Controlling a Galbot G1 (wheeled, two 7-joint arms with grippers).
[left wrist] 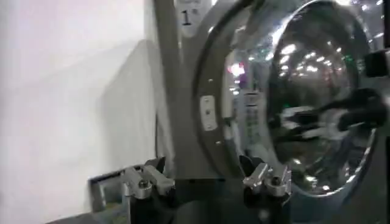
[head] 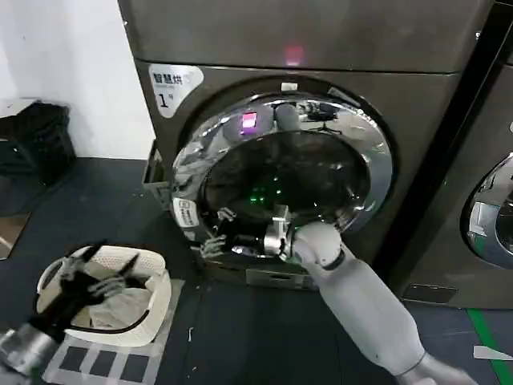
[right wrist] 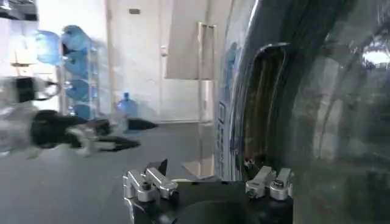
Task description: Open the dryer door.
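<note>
Dark floor carries everything here. The bronze-grey dryer stands at 12 o'clock, a white laundry basket sits at 8 on a checkered mat, and a green tape strip runs at 4.

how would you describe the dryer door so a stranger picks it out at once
Find the bronze-grey machine marked "1". The dryer door is its big round front, a chrome ring around dark glass. The right gripper is at its lower edge, unlike the neighbouring door.
</note>
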